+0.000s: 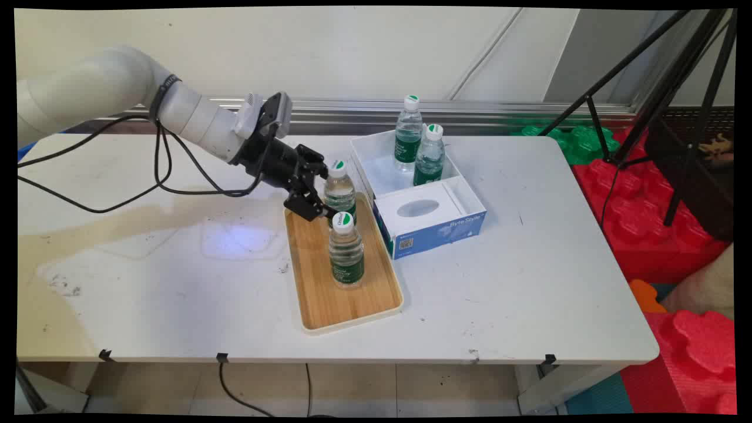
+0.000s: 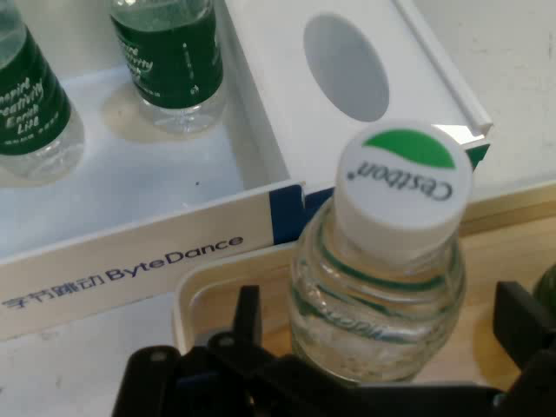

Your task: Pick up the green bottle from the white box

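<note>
Two bottles on tray, gripper astride rear bottle.

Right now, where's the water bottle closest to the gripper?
In the main view that bottle stands at the far end of the wooden tray, between the gripper's fingers, left of the white-and-blue box.

Green-labelled clear bottles, tan wooden tray.
</note>
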Controlling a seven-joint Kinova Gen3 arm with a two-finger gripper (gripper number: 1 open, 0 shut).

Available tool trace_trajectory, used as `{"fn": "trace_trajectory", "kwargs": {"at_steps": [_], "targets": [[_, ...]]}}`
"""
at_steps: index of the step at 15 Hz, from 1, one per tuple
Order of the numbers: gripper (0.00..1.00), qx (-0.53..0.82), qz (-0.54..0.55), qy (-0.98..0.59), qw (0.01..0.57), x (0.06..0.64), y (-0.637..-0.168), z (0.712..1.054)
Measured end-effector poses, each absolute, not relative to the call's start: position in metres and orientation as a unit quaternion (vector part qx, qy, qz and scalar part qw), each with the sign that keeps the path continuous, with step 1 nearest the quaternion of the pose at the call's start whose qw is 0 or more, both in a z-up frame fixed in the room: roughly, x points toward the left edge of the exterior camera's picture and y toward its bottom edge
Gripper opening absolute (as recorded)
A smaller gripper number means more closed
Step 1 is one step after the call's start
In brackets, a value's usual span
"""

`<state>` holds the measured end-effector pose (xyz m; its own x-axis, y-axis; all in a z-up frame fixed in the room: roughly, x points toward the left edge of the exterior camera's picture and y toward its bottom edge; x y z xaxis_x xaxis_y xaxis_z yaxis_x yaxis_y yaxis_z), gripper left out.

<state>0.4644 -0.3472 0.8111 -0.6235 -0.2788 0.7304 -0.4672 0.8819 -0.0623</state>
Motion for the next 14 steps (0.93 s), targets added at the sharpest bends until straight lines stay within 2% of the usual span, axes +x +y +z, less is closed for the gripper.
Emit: {"fn": "trace_trajectory", "kwargs": {"at_steps": [14], "targets": [[1.00, 0.224, 0.139, -0.878, 0.399, 0.501, -0.311, 0.877]]}}
